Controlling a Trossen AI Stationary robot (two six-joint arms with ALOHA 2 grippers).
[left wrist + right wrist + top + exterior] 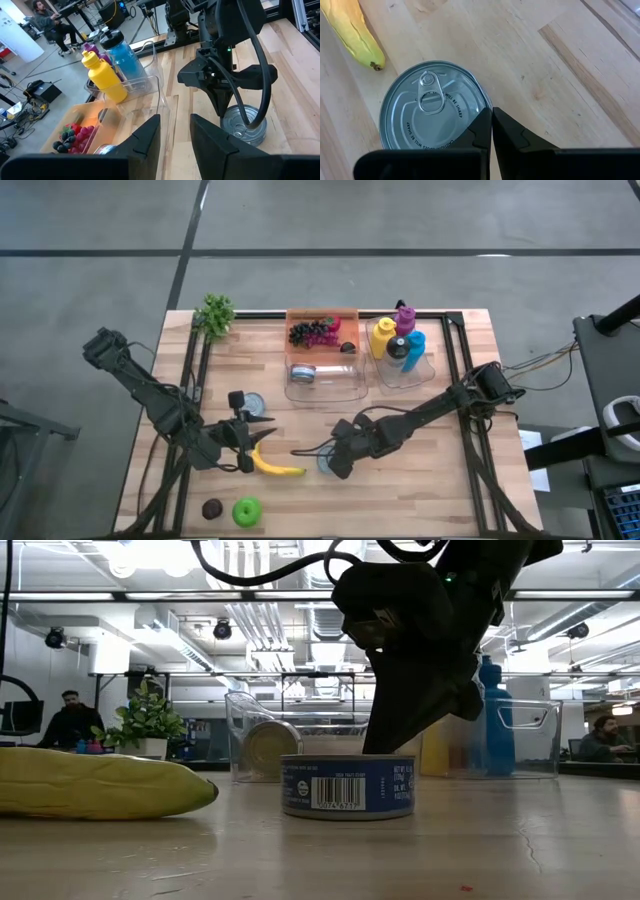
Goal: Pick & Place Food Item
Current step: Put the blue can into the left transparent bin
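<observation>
A blue-labelled tin can (322, 464) with a pull-tab lid (432, 107) stands upright on the wooden table. My right gripper (491, 114) is shut and points down at the can's rim, reaching in from the table's right side (336, 457). In the low view it rises behind the can (347, 785). A banana (275, 466) lies flat just left of the can. My left gripper (175, 135) is open with nothing between its fingers. It hovers by the banana's left end (258, 438), facing the can (244, 122). My right gripper brings its shut fingertips from above, slanting down, to the lid's rim (482, 100) on the can's right side. I cannot tell whether they touch it. The can stands flat on the table.
A second can (250, 405) lies on the table far of the left gripper. At the far edge, an orange bin holds grapes, and a clear bin (322, 385) in front of it holds a can. Another bin (405, 375) holds bottles. A plant (215, 313) stands far left. A green apple (246, 510) and a dark fruit (211, 508) sit near.
</observation>
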